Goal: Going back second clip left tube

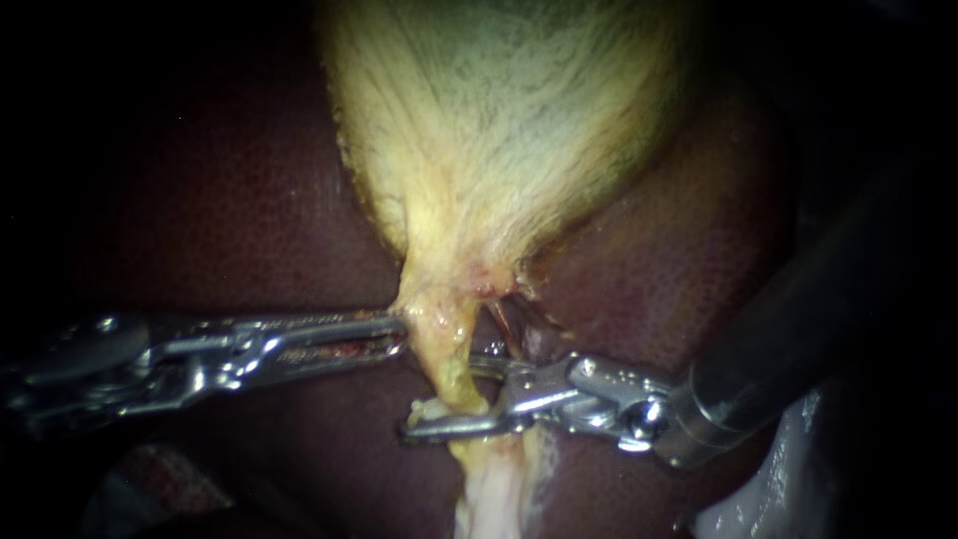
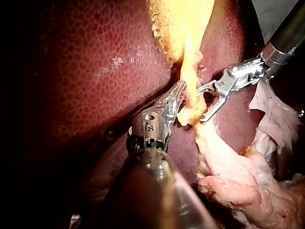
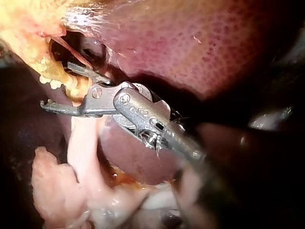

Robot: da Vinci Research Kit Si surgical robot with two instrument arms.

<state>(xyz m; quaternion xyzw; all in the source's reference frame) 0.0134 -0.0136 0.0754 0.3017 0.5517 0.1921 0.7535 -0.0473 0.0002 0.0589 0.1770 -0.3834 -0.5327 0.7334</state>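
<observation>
My right instrument [image 1: 439, 397] holds its jaws apart astride the left tube [image 1: 449, 364], which runs between them below the gallbladder [image 1: 499, 130]. My left instrument [image 1: 402, 334], jaws clamped on the left tube's edge, lies just above, over the liver [image 1: 249, 220].

We are in a surgical lab: a liver [image 1: 249, 200] and gallbladder [image 1: 499, 110] lie close-lit, with our left instrument [image 1: 399, 334] and right instrument [image 1: 449, 399] at them.
</observation>
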